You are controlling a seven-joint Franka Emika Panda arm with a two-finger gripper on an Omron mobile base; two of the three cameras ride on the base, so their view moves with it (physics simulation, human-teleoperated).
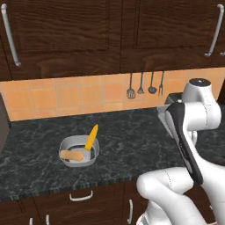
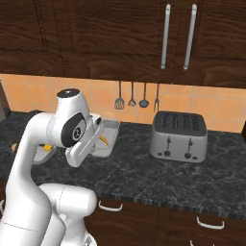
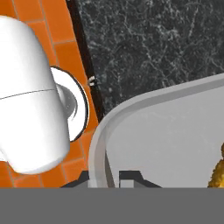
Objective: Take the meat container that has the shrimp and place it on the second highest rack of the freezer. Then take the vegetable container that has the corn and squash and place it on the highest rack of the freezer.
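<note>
Step in hand: carrying the meat container, the first of the two to go to the freezer, judging by the gripper sitting at its rim.
Gripper: in the hand view one dark tip stands on each side of the container's rim wall, gripping it.
Meat container: grey tray held in the air above the dark counter, toward its back edge near the tiled wall, left of the toaster; an orange morsel, probably the shrimp, lies inside.
Vegetable container: round grey bowl near the counter's front edge, well apart, holding the corn and the squash.
Doing it well: keep a firm pinch on the rim wall and keep the tray level so the shrimp doesn't slide.
Risk: a one-edge hold may let the tray tilt.
</note>
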